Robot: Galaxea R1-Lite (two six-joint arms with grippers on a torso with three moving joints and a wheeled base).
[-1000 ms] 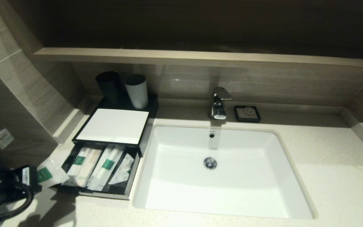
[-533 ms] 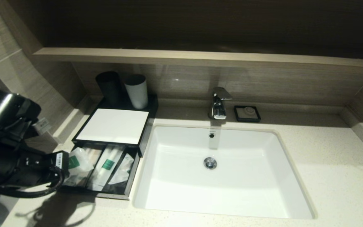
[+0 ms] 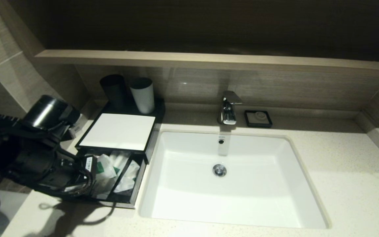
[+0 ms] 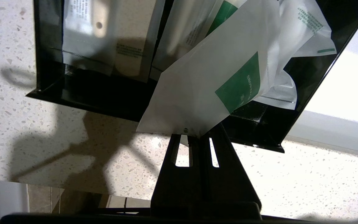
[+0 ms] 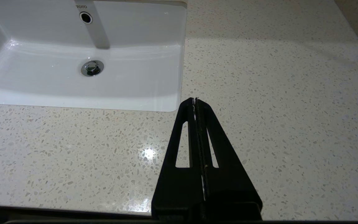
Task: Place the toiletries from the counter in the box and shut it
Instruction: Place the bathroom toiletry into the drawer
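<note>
One green square label (image 4: 238, 83) marks the white packet (image 4: 204, 96), its print unreadable; "TOTO" (image 5: 81, 6) is on the basin. Left gripper (image 4: 194, 137) is clenched on the packet's edge, holding it over the box's open drawer (image 4: 82, 93). Right gripper (image 5: 195, 100), fingers pressed together, hovers above the counter (image 5: 275, 102).
</note>
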